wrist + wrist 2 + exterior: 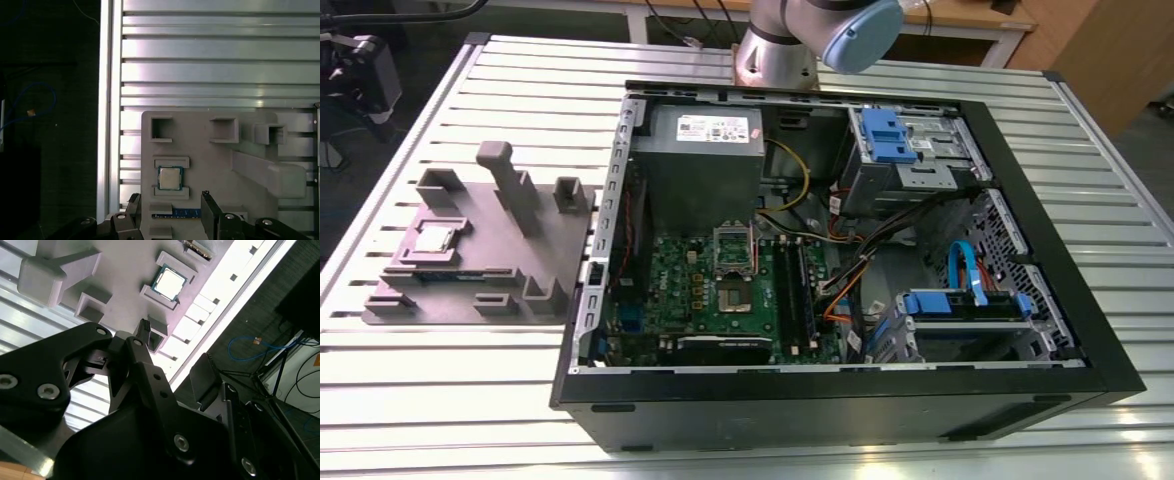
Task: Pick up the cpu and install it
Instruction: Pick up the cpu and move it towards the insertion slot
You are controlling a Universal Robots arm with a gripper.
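The cpu (435,238) is a small square chip with a shiny metal top. It lies in a recess of the grey fixture (494,255), on the exterior view's left. Both wrist views show the cpu (170,178) (170,282) from above, seated between two raised lips of the fixture (210,165). My gripper (171,212) (175,352) hangs above the fixture near the chip, apart from it. It is partly open, its two dark fingers (210,209) apart with nothing between them.
An open computer case (854,400) stands on the slatted metal table (454,400), with the green motherboard (680,285) and its socket (734,290) inside. A memory stick (175,214) lies in the fixture beside the cpu. Posts (496,165) rise from the fixture.
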